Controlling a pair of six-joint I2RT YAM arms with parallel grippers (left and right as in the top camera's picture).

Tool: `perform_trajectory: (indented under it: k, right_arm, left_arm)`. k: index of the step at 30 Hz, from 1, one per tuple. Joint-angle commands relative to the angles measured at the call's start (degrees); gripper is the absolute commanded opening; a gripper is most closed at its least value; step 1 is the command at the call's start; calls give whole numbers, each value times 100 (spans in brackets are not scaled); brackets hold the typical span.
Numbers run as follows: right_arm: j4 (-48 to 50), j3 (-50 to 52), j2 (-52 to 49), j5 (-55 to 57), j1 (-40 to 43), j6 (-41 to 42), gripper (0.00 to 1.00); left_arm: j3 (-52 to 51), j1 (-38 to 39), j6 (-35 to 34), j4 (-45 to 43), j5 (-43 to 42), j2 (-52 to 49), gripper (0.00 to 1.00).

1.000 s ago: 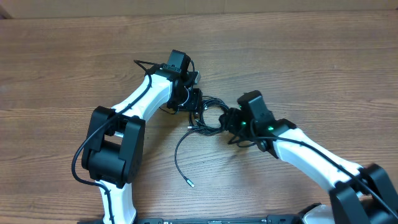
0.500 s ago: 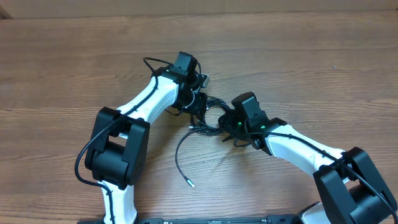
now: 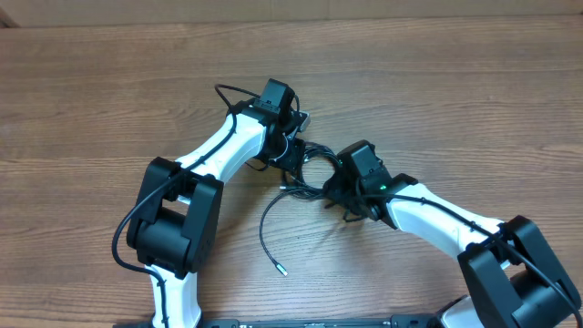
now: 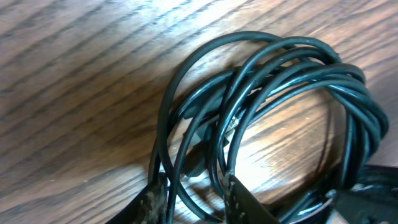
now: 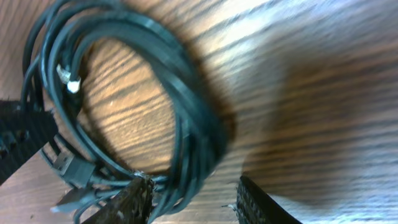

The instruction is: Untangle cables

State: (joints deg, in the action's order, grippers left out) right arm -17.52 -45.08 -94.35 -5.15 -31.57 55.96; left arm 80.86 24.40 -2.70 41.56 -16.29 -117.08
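Straddling the cables (image 4: pixel 280 53) from opposite sides, the two arms meet near the middle of the table (image 3: pixel 109 82). The cables lie as one tight coil of black loops flat on the wood between the grippers. One loose tail curves toward the near edge and ends in a plug (image 3: pixel 281 270).

The left gripper (image 4: pixel 198 204) stands spread. A couple of strands run through its gap with wood showing between them, so nothing looks pinched. The right gripper (image 5: pixel 193 200) is spread too, with the bundle lying just inside one finger (image 5: pixel 127 202) and the rest of the gap bare.

The step in hand looks like taking hold on either side of the coil to draw it apart. To do that well, each gripper should probably close on only a strand or two, and on different loops. Gripping the whole bundle at both ends would likely just cinch it tighter.

The left gripper seems well placed for this. The right one may need to single out an outer loop first. Pulling should be low, slow and outward along the wood, watching the small pale connector (image 5: pixel 73 86) inside the coil for snags.
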Motion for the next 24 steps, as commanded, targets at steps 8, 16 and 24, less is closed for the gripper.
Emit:
perform_trajectory:
  k: [8,16,24]
  right_arm:
    - [155,61,2,-334,-326,66,46]
    - [-282,-483,245,-1202,-330,-756,30]
    - [-28,-680,293,-1543,-332,-516,27]
  left_arm:
    - [-46,44,905,61,-358,-70,35]
    - [-46,4,857,109,361,-70,20]
    - [-46,-42,852,136,-85,-70,13]
